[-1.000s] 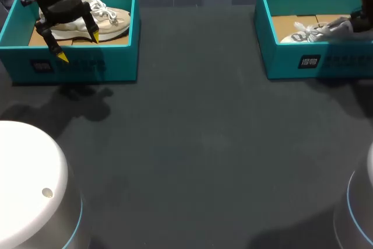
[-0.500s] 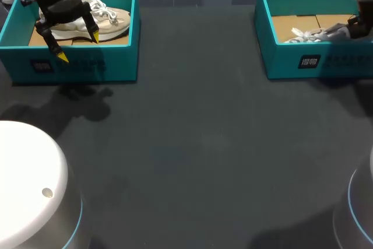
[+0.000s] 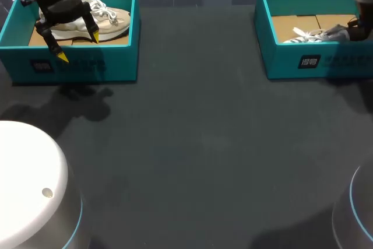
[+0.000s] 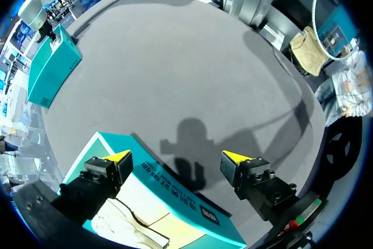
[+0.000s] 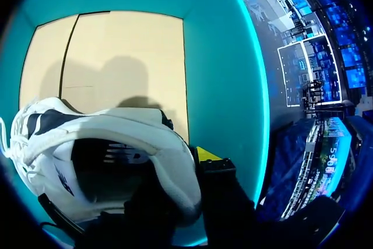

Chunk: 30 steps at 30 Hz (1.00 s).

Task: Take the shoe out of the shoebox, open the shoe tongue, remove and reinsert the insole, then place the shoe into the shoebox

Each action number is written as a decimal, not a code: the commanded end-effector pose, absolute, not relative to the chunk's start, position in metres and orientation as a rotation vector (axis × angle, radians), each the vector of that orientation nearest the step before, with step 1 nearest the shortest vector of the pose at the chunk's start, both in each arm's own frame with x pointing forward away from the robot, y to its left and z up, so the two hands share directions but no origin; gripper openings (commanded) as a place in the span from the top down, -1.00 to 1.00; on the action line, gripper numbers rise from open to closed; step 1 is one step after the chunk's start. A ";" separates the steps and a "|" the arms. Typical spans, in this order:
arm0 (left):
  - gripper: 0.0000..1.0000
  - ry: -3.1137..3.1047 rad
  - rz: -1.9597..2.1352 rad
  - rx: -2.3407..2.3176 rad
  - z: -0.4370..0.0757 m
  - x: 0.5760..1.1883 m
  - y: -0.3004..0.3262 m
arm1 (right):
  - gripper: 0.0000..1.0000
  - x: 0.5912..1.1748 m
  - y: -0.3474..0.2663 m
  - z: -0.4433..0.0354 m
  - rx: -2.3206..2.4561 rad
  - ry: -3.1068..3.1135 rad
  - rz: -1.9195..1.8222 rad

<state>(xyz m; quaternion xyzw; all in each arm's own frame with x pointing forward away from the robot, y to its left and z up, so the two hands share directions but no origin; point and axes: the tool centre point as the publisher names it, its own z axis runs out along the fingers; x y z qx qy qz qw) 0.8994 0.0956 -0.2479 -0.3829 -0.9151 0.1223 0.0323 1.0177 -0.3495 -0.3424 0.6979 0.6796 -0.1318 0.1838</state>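
Clamping the heel of a white, dark-trimmed shoe (image 3: 324,34), the right claw (image 5: 192,164) holds it lengthwise in its box (image 3: 291,62), toe toward the table (image 3: 192,144) middle; left claw (image 4: 178,157) gapes.

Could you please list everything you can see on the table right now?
table: one, dark grey, under everything.
left box: one, teal, far left.
right box: one, teal, far right.
beige shoe: one, in the left box.
white shoe: one, in the right box.
bases: two, white, near corners.
left gripper: black, yellow tips, open over the left box's front.
right gripper: shut on the white shoe's heel.
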 end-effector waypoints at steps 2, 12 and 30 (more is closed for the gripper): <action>-1.00 -2.816 0.374 -1.180 -0.248 0.900 0.096 | 0.76 1.020 -0.350 -0.345 1.979 1.923 -0.363; -1.00 -2.816 0.374 -1.180 -0.248 0.900 0.096 | 0.25 1.021 -0.354 -0.344 1.994 1.925 -0.354; -1.00 -2.816 0.374 -1.180 -0.248 0.900 0.096 | -1.00 1.013 -0.348 -0.300 2.031 1.908 -0.292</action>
